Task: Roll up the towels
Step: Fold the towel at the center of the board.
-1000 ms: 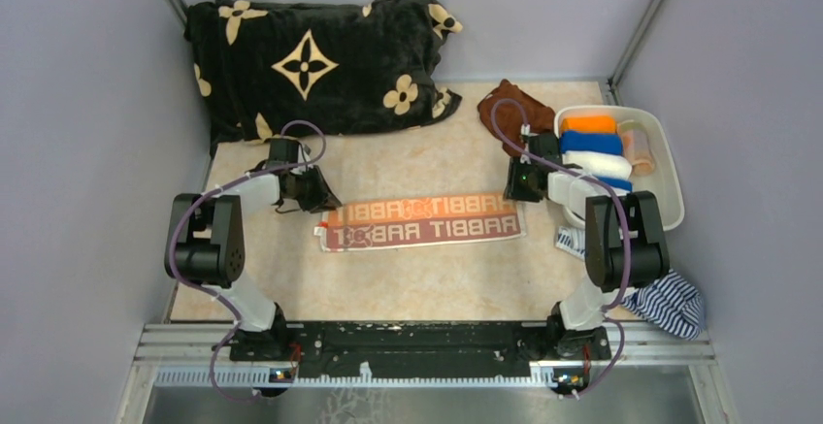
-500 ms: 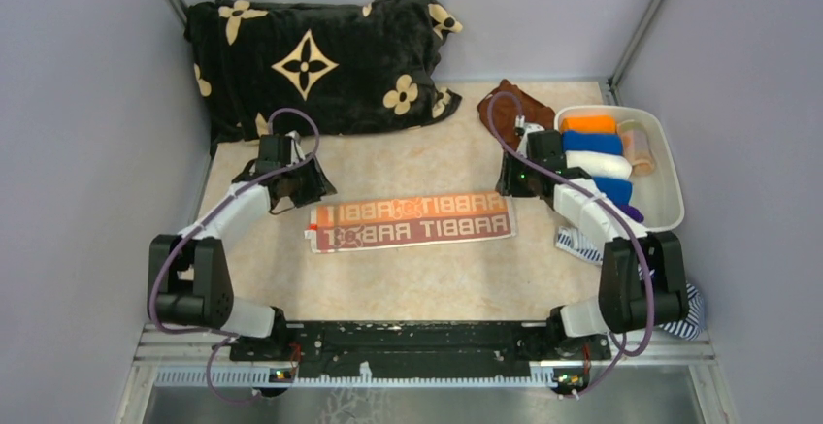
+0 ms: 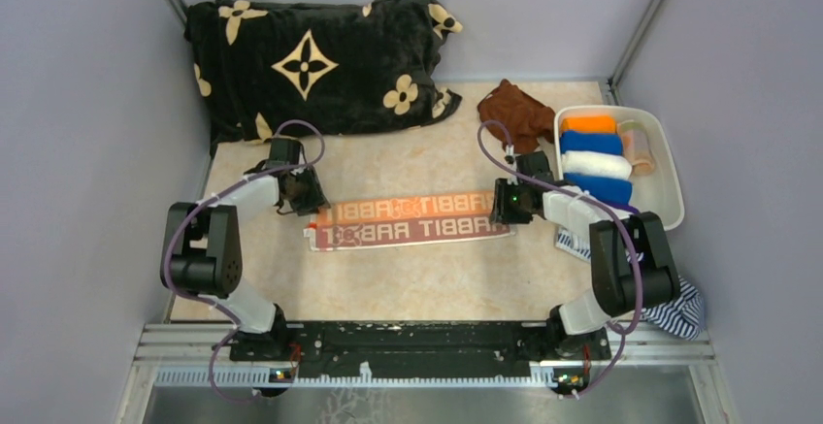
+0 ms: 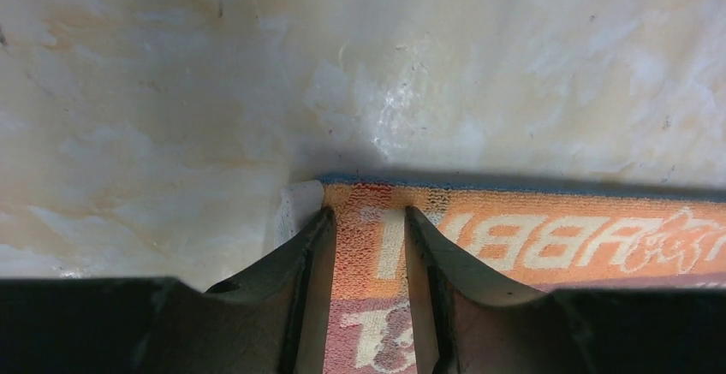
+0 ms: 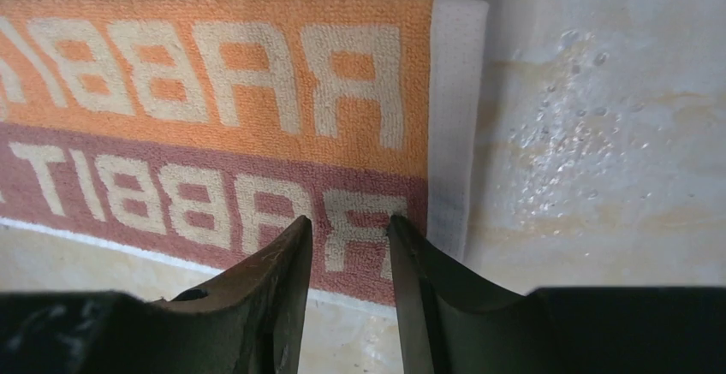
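Nearest you on the right, the striped cloth (image 3: 679,309) lies partly hidden behind the right arm. Mid-table (image 3: 417,283), the orange-peach towel (image 3: 412,220) lies flat as a long strip, lettering up. Your left gripper (image 4: 364,216) is down over its left end, jaws parted, nothing pinched. Your right gripper (image 5: 347,224) is over the right end beside the white hem, released too. Farther back on the right, the white tray (image 3: 670,167) holds coloured rolls (image 3: 590,142) - the brown towel (image 3: 514,112) lies crumpled just beside it - and the black blanket (image 3: 311,60) lies farthest back.
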{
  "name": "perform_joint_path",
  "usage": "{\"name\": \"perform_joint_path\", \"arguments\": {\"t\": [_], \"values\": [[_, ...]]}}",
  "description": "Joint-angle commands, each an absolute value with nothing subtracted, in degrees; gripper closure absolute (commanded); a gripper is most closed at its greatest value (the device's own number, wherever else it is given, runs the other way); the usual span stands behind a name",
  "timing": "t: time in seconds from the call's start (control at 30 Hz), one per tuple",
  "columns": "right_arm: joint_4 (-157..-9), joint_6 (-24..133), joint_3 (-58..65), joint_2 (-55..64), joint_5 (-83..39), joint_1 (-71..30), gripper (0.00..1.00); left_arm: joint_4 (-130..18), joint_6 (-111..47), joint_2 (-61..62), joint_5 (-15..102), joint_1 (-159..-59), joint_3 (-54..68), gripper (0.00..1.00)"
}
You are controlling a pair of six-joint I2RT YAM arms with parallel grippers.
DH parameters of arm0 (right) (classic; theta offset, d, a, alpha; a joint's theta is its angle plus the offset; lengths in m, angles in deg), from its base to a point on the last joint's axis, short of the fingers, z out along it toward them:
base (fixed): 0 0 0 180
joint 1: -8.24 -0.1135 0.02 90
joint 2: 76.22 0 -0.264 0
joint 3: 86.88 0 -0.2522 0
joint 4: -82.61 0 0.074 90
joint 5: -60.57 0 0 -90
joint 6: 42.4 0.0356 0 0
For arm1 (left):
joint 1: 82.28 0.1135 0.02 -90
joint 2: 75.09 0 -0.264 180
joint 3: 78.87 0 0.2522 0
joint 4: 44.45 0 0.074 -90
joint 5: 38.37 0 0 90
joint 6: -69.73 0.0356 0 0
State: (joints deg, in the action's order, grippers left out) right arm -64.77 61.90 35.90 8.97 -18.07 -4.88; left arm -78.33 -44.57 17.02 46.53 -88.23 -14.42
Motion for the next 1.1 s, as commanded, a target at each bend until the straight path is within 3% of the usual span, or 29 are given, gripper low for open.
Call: {"name": "perform_joint_path", "arguments": {"t": [0.0,0.17,0.53,1.07], "values": [[-65.3,63.2,37.1,11.9,-21.6,-5.2,0.61,-80.5,-43.5,20.0,50.0,-86.4,-12.5,0.58],[-63.3,62.1,35.2,11.1,-22.4,-5.3,0.61,-82.2,-43.0,18.0,48.7,-85.8,-11.7,0.52],[-54.2,58.6,26.7,5.7,-31.3,-5.9,0.57,-87.8,-34.6,1.8,46.8,-85.9,-12.8,0.40],[-55.8,58.6,22.3,19.7,-33.7,-5.9,0.59,-86.9,-29.5,-4.2,45.8,-85.9,-17.0,0.32]]}}
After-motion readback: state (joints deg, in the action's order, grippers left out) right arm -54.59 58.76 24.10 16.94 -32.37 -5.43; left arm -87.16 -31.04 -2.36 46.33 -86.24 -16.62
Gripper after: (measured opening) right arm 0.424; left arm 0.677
